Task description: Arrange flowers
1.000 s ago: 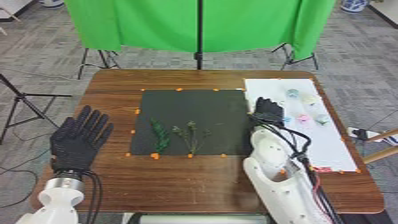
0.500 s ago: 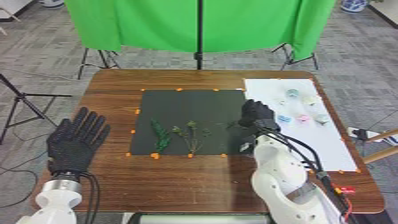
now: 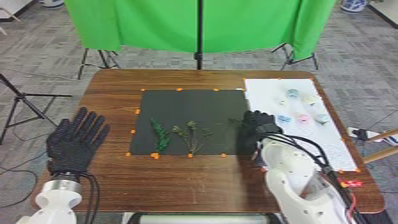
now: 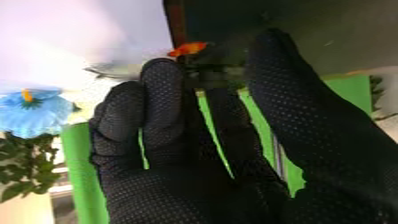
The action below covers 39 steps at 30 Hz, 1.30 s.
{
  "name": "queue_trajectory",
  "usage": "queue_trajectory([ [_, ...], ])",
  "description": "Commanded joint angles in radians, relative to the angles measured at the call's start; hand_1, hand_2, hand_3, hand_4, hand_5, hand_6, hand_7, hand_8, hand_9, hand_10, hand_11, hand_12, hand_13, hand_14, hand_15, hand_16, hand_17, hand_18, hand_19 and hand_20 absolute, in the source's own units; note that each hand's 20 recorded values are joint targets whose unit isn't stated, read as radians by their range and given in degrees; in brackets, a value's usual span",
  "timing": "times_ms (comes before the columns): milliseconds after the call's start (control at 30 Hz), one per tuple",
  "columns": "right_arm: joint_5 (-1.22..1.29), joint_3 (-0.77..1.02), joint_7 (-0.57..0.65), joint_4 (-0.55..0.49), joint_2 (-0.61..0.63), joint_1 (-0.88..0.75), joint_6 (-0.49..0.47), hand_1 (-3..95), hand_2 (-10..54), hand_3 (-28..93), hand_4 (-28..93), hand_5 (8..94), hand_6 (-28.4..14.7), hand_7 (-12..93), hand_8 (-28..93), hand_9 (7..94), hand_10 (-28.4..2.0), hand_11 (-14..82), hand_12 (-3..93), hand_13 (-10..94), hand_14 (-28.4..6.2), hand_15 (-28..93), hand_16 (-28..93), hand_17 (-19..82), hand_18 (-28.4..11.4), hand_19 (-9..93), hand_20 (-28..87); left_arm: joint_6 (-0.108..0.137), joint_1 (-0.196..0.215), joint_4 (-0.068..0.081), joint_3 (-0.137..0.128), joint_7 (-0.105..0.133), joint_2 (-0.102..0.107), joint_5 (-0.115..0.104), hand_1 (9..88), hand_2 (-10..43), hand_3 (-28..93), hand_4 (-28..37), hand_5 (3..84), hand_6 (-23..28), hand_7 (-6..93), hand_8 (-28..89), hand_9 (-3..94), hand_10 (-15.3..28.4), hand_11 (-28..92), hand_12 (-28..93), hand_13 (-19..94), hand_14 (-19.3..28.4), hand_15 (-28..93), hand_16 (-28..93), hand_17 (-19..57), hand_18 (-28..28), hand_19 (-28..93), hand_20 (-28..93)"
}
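From my station I see the right hand (image 3: 258,121) at the right edge of the black mat (image 3: 191,105), beside the white sheet (image 3: 333,147); I cannot tell whether it is apart, together or clamped on anything. The left hand (image 3: 73,147) is apart, its fingers straight and spread, out to the left of the mat. On the mat I have the leafy green sprig (image 3: 161,136) and, just right of it, the thin branching sprig (image 3: 193,137). Over on the sheet are the flowers: the blue flower (image 3: 284,118), the pink flower (image 3: 304,119) and the pale flower (image 3: 322,118) in 1 row, with the light-blue flower (image 3: 292,93) and the cream flower (image 3: 309,100) farther back. Orange tape (image 3: 155,156) marks the mat's border on the brown surface (image 3: 178,185).
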Motion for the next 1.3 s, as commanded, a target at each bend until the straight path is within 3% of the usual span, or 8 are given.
queue_trajectory([
  [33, -0.128, -0.091, -0.053, 0.111, 0.085, 0.014, 0.159, 56.5, -9.5, 74, -28, 54.8, -2.4, 39, -10, 54.1, -16.4, 32.6, 24.1, 51, -15.4, 71, 39, 32, -23.0, 87, 48, 0.004, 0.016, -0.001, -0.006, -0.005, -0.005, 0.0, 31.2, 10.8, 75, -20.6, 42.2, 7.7, 10.5, -9, 36.5, 13.8, 15, 12, 28, 14.8, 32, -3, -2.7, 13.3, 25, 16],
  [233, -0.138, -0.117, -0.102, 0.132, 0.141, 0.019, 0.259, 70.9, -9.5, 61, -28, 73.2, 1.5, 46, 11, 80.5, -10.5, 15.7, 48.1, 62, -9.3, 60, 55, 35, -21.2, 87, 49, 0.003, 0.023, -0.004, -0.01, -0.012, -0.007, 0.0, 31.2, 10.8, 75, -20.7, 42.3, 7.7, 10.7, -9, 36.6, 13.8, 15, 12, 28, 14.8, 32, -3, -2.7, 13.3, 25, 16],
  [533, -0.108, -0.13, -0.303, 0.055, 0.251, 0.053, 0.367, 70.4, -9.5, 65, -28, 76.1, 1.4, 46, 13, 83.5, -10.0, 14.7, 50.1, 64, -8.2, 58, 56, 36, -20.8, 87, 49, 0.003, 0.036, -0.011, -0.013, -0.001, -0.011, -0.004, 31.2, 10.7, 75, -21.0, 42.2, 7.6, 10.8, -9, 36.6, 13.7, 16, 12, 28, 14.6, 32, -3, -2.7, 13.3, 26, 16],
  [633, -0.107, -0.062, -0.662, 0.091, 0.258, 0.079, 0.328, 70.2, -9.5, 65, -28, 74.4, 1.8, 47, 13, 82.9, -9.4, 14.7, 51.0, 64, -7.1, 57, 57, 34, -19.5, 85, 49, 0.006, 0.035, -0.01, -0.01, 0.005, -0.009, -0.008, 31.2, 10.8, 75, -21.1, 42.2, 7.6, 11.0, -9, 36.6, 13.7, 16, 12, 28, 14.6, 32, -3, -2.8, 13.3, 26, 16],
  [767, -0.114, -0.075, -0.739, 0.086, 0.327, 0.083, 0.329, 69.0, -9.5, 65, -28, 70.2, 3.6, 55, 8, 81.1, -7.7, 15.1, 50.8, 63, -4.7, 55, 58, 32, -17.8, 81, 50, 0.01, 0.029, -0.012, -0.009, 0.009, -0.009, -0.011, 31.2, 10.7, 75, -21.0, 42.3, 7.6, 11.1, -9, 36.7, 13.8, 16, 12, 28, 14.8, 32, -3, -2.8, 13.3, 26, 16],
  [1033, -0.18, -0.001, -0.747, -0.022, 0.358, 0.012, 0.156, 64.4, -9.5, 68, -28, 61.1, 5.1, 58, 6, 73.1, -5.8, 12.4, 45.7, 59, -3.6, 54, 56, 29, -17.5, 78, 50, 0.028, 0.043, -0.019, -0.017, 0.022, -0.007, -0.032, 31.1, 10.8, 75, -21.0, 42.4, 7.6, 11.3, -9, 37.0, 13.7, 16, 12, 28, 14.6, 33, -3, -2.7, 13.3, 26, 16],
  [1133, -0.186, 0.011, -0.702, -0.062, 0.363, -0.01, 0.14, 61.2, -9.5, 68, -28, 55.9, 3.1, 47, -2, 62.2, -8.8, 23.1, 25.0, 57, -4.6, 55, 52, 29, -18.6, 78, 50, 0.023, 0.048, -0.022, -0.02, 0.023, -0.007, -0.028, 31.9, 10.0, 75, -21.0, 42.4, 7.6, 11.5, -9, 37.0, 13.6, 17, 12, 28, 14.4, 33, -3, -2.7, 13.3, 26, 16],
  [1300, -0.142, 0.002, -0.589, -0.103, 0.364, -0.026, 0.14, 53.7, -9.5, 75, -28, 51.9, 1.2, 41, -18, 56.3, -11.7, 21.6, 20.9, 55, -8.4, 59, 46, 28, -20.3, 79, 49, 0.023, 0.049, -0.021, -0.023, 0.024, -0.005, -0.029, 32.7, 8.6, 75, -20.7, 42.3, 7.5, 11.9, -9, 36.9, 13.6, 17, 12, 28, 14.2, 34, -4, -2.7, 13.3, 27, 16],
])
